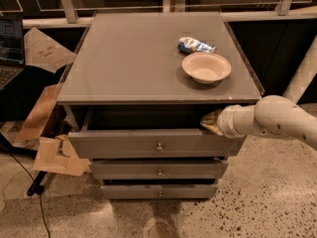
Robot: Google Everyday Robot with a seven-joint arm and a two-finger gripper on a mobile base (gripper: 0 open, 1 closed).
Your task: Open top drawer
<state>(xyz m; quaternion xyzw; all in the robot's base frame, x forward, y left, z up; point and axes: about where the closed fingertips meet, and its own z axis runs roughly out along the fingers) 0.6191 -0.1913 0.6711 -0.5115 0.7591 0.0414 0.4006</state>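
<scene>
Camera view: a grey drawer unit is seen from the front and slightly above, standing on a speckled floor. The top drawer is shown partly out, its wide flat front set forward of the two slimmer drawers beneath it, and a dark gap is left between its upper edge and the unit's top. A small round knob is seen at the centre of the front. The gripper is placed at the right end of the top drawer's upper edge, inside that gap, at the tip of a white arm entering from the right. Whether the gripper is released or clenched cannot be told. On the unit's top, a pale bowl is seen near the right edge, with a crumpled packet just behind it. Cardboard pieces and a laptop are seen to the left of the unit.
</scene>
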